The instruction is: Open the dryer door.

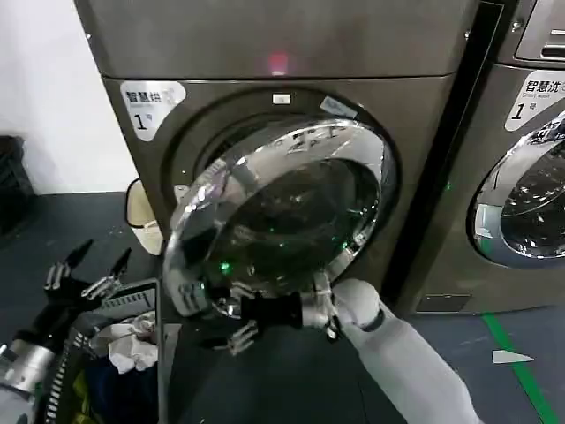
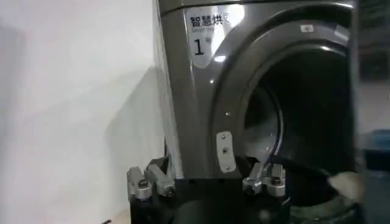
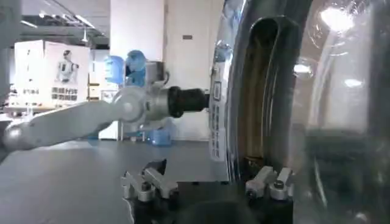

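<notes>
The grey dryer (image 1: 265, 53) has its round chrome-rimmed glass door (image 1: 282, 208) swung partly out from the drum opening (image 2: 304, 115). My right gripper (image 1: 225, 325) is at the door's lower edge, open, with the door rim (image 3: 234, 103) passing between its spread fingers (image 3: 267, 181); one finger sits by the dark handle recess (image 3: 263, 85). My left gripper (image 1: 88, 269) hangs open low on the left, apart from the door, holding nothing. In the left wrist view the left gripper (image 2: 207, 181) faces the dryer front and the latch plate (image 2: 224, 151).
A laundry basket (image 1: 146, 296) with clothes (image 1: 128, 344) stands on the floor under my left arm. A second machine (image 1: 530, 177) stands close on the right. A white wall (image 1: 44, 88) is at the left, green floor tape (image 1: 521, 371) at the lower right.
</notes>
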